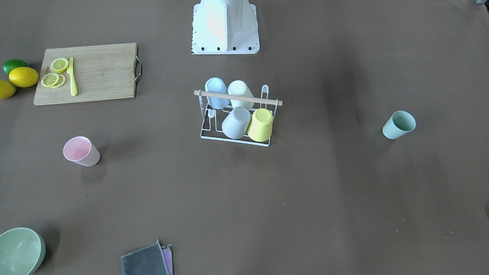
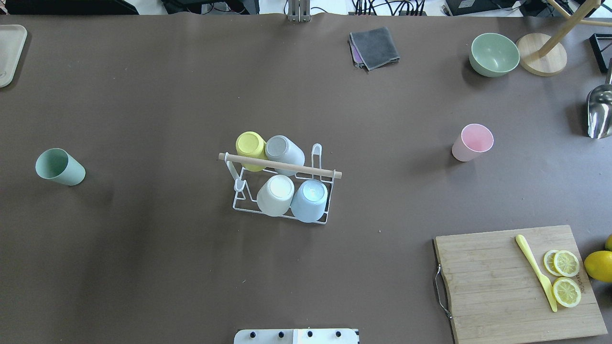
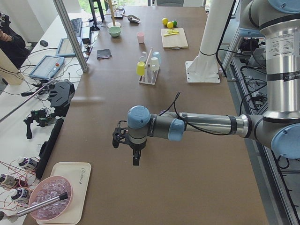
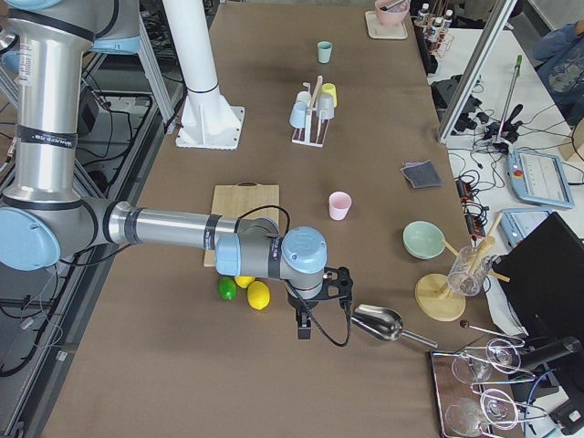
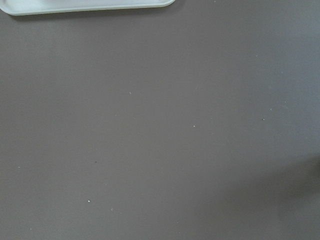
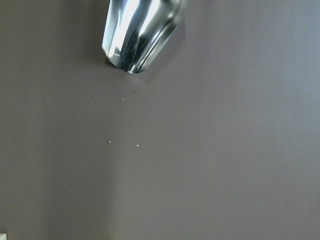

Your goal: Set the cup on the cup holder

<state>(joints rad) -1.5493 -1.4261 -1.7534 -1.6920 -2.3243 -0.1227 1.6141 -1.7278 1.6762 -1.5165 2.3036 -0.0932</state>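
Observation:
The cup holder (image 2: 279, 165), a white wire rack with a wooden rod handle, stands mid-table and carries several upturned cups: yellow, grey, white and blue. It also shows in the front-facing view (image 1: 237, 97). A green cup (image 2: 60, 166) stands upright far to the left and a pink cup (image 2: 472, 142) upright to the right, both apart from the rack. My left gripper (image 3: 136, 159) hovers over the table's left end, far from the cups. My right gripper (image 4: 303, 330) hovers over the right end beside a metal scoop. I cannot tell whether either is open or shut.
A wooden cutting board (image 2: 516, 282) with a yellow knife and lemon slices lies front right, lemons (image 1: 23, 76) beside it. A green bowl (image 2: 494, 54), folded cloths (image 2: 374, 47), a metal scoop (image 2: 600, 110) and a wooden stand (image 2: 542, 59) lie at the far right. A tray (image 2: 9, 52) sits far left.

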